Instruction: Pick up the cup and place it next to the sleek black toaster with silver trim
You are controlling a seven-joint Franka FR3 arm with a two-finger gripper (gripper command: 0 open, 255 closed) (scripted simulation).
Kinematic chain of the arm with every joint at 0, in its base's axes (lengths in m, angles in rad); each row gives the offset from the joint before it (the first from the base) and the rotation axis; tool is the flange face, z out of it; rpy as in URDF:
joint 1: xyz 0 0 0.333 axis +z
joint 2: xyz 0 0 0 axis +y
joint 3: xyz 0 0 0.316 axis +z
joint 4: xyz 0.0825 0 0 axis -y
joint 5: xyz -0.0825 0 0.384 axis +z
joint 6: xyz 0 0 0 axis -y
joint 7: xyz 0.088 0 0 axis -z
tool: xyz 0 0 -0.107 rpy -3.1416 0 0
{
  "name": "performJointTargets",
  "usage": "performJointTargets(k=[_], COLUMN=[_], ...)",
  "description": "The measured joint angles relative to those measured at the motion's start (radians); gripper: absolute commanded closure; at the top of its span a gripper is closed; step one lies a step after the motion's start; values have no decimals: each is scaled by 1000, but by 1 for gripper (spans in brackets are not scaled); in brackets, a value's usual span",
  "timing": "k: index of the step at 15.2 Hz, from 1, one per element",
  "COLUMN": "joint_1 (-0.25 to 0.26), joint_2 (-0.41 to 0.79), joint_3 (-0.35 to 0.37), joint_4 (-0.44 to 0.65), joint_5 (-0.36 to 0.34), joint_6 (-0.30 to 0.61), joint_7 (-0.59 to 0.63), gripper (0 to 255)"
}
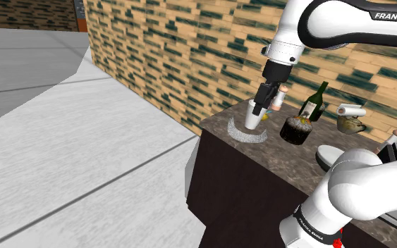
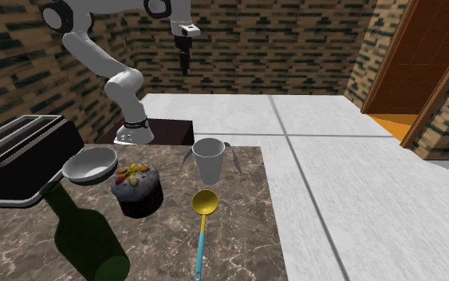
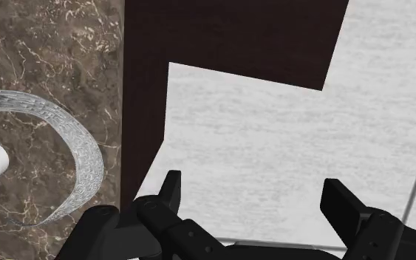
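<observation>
Currently your gripper (image 3: 258, 205) has its two black fingers (image 3: 171, 193) standing apart with nothing between them. Through the wrist camera you see pale floor (image 3: 273, 125) beyond them, just off the dark side of the counter (image 3: 51, 59). The white cup (image 2: 208, 160) stands upright on the brown marbled counter top, near its far edge in the second exterior view, and a curved grey strip (image 3: 77, 159) bends partly around its base. You'll find the gripper hanging above and beside the cup, farther from that camera, not touching it. The black toaster (image 2: 19, 156) with its silver top sits at the second exterior view's left, well apart from the cup, with a grey bowl (image 2: 91, 166) and a dark chocolate cake (image 2: 137, 191) between them. A yellow ladle (image 2: 204, 203) with a blue handle lies nearer that camera than the cup, and a dark green bottle (image 2: 87, 239) is at the near left
</observation>
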Motion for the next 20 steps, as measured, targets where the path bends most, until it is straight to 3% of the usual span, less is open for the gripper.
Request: performJointTargets(k=[8, 20], joint_1=[-57, -152], joint_2=[114, 442], joint_3=[-70, -205], joint_4=[-2, 117], joint_5=[-88, -217], joint_6=[111, 334], joint_7=[-76, -201], gripper=[0, 0])
